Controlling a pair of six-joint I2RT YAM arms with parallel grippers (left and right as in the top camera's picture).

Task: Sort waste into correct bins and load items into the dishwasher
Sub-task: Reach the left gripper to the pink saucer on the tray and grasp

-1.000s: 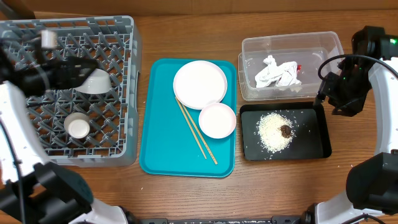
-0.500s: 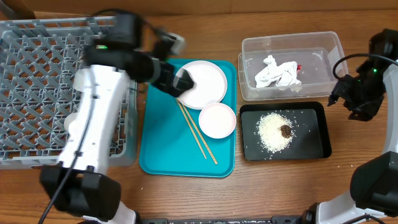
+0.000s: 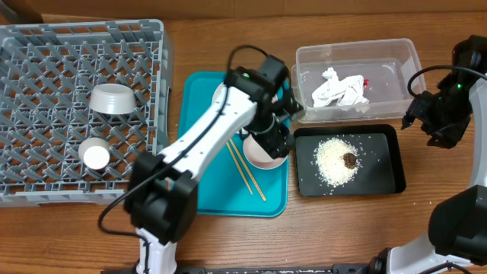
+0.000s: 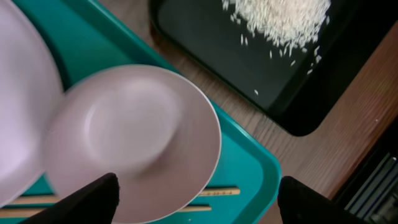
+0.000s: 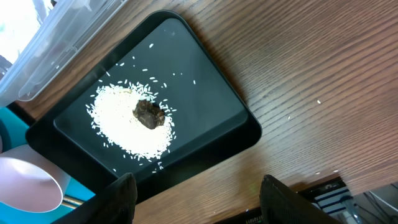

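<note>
Fingers (image 4: 93,200) of the left gripper (image 4: 198,185) hang spread over the small pink-and-white bowl (image 4: 134,134), four o'clock on the teal tray (image 4: 244,169). A slipped pinch could knock the round white plate (image 4: 18,112) touching its eleven o'clock side.

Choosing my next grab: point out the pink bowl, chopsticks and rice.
pink bowl (image 4: 127,127), left wrist view, inner floor.
chopsticks (image 3: 251,177), overhead view, lower shaft.
rice (image 5: 118,127), right wrist view, white pile beside the brown bit.
</note>
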